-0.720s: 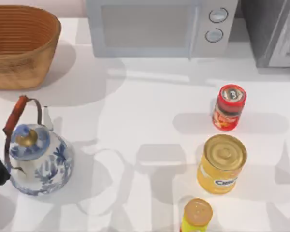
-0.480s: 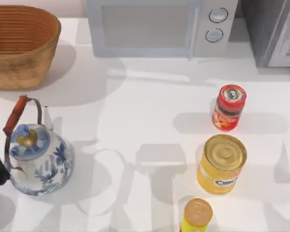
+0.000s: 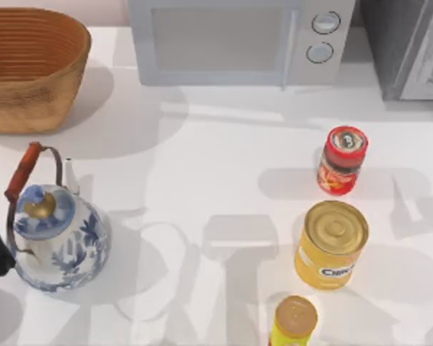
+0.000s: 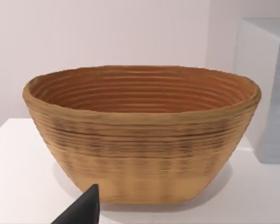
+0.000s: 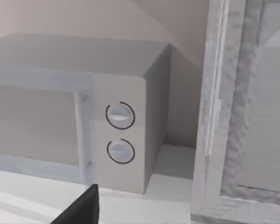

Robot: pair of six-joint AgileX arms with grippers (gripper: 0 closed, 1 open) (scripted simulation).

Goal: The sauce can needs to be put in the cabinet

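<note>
Sauce can [image 3: 341,160] stands upright on the bench [image 3: 224,158], near the cabinet [image 3: 408,47]; fingers' state cannot be told.

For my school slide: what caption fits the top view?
Sauce can stands untouched on the white table, cabinet door shut.
</note>
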